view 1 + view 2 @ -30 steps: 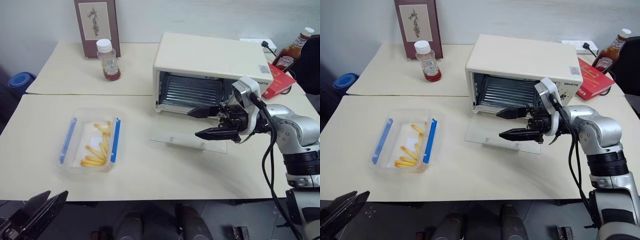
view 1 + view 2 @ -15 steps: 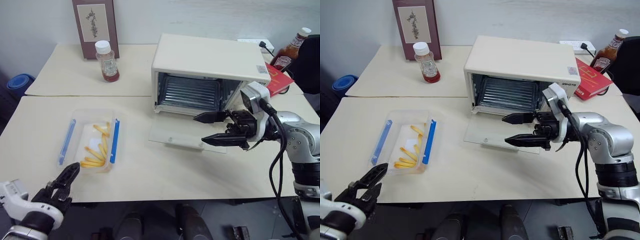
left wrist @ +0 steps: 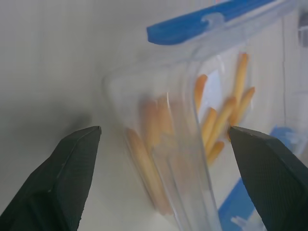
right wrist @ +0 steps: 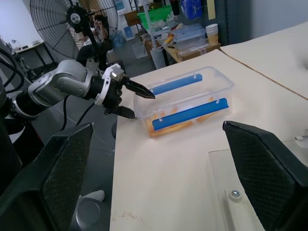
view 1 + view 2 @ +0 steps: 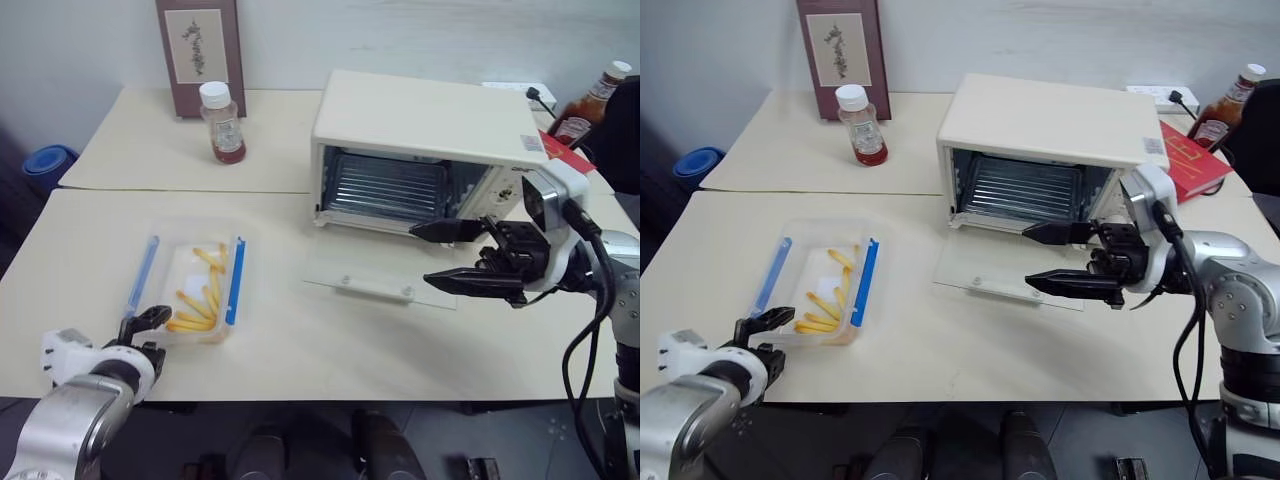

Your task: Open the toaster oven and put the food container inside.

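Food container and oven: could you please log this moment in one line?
oven: door down | food container: on table | left gripper: open at its near end | right gripper: open

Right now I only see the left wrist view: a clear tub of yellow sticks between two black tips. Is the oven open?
Observer: Yes. The oven has its door lying flat on the table, and the rack shows inside.
Operator: Where is the other pincer?
Observer: The right pincer hangs open over that door, holding nothing.
Operator: Is anything standing near the tub?
Observer: A white-capped bottle stands well behind the tub, beside a framed picture.
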Motion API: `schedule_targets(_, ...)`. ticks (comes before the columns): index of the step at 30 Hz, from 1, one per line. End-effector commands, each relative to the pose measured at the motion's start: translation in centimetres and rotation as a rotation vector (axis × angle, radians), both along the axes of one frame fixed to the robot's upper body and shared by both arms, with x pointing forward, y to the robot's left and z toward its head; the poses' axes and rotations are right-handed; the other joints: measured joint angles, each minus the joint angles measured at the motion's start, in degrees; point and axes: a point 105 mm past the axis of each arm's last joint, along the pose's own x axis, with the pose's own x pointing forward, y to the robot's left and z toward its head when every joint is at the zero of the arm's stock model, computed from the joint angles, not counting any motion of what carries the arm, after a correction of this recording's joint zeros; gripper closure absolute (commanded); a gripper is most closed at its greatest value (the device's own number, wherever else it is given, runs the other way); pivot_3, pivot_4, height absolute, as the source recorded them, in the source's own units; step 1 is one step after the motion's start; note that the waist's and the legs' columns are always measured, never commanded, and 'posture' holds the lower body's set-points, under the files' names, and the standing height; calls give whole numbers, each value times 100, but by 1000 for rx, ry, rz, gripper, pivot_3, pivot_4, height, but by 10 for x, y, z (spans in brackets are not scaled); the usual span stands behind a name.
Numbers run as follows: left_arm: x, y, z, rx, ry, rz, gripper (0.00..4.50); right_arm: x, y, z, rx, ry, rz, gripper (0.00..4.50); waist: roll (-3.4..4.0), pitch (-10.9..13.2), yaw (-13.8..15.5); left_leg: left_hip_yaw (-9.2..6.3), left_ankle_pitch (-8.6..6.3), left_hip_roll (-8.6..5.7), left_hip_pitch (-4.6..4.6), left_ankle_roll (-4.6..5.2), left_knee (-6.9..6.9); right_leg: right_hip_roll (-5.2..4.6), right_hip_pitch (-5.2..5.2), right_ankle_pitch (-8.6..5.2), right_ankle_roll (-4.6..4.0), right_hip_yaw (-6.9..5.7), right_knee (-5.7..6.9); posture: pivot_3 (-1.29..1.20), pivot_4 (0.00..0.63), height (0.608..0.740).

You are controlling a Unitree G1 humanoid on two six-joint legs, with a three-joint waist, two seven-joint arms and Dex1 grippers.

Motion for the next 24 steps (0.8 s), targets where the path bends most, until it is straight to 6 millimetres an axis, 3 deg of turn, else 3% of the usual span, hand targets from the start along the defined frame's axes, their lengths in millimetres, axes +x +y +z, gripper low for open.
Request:
schedule_targets(1, 11, -3, 4, 10, 15, -21, 585, -9, -6, 10, 12, -56, -10, 0, 0, 0, 27, 0, 0, -1, -1, 0, 0, -1, 0, 1, 1, 1, -1, 0, 150, 740)
schedule_targets(6, 21, -18, 16, 3, 25, -52, 2088, -12, -9, 8, 18, -54, -33, 0, 0, 0, 100, -1, 0, -4, -2, 0, 0, -3, 1, 10, 18, 1, -8, 0, 150, 740)
schedule_targets(12, 28, -19, 25, 28, 57, -47, 3825, -8, -10, 10, 25, -59, -58, 0, 0, 0, 121, -2, 4, -2, -1, -7, -2, -2, 0, 17, 30, -1, -8, 0, 150, 740)
schedule_targets(17, 34, -4, 27, 99, 99, -28, 4432, -7, -11, 11, 26, -66, -77, 0, 0, -1, 121, -2, 6, -4, -4, -8, -2, -2, 3, 17, 28, 0, -20, 0, 150, 740)
schedule_targets(20, 38, 14, 26, 201, 104, -53, 4461, -11, -15, 8, 14, -65, -96, 0, 0, 0, 113, 1, 5, -3, -4, -9, -8, -2, 0, 18, 29, 0, -23, 0, 150, 740)
schedule_targets(24, 61, 31, 54, 429, -60, -308, 4461, -13, -26, 4, -13, -32, -132, 0, -1, 1, 115, -4, 7, 1, -6, -10, -15, 4, -5, 12, 20, -11, -24, 0, 150, 740)
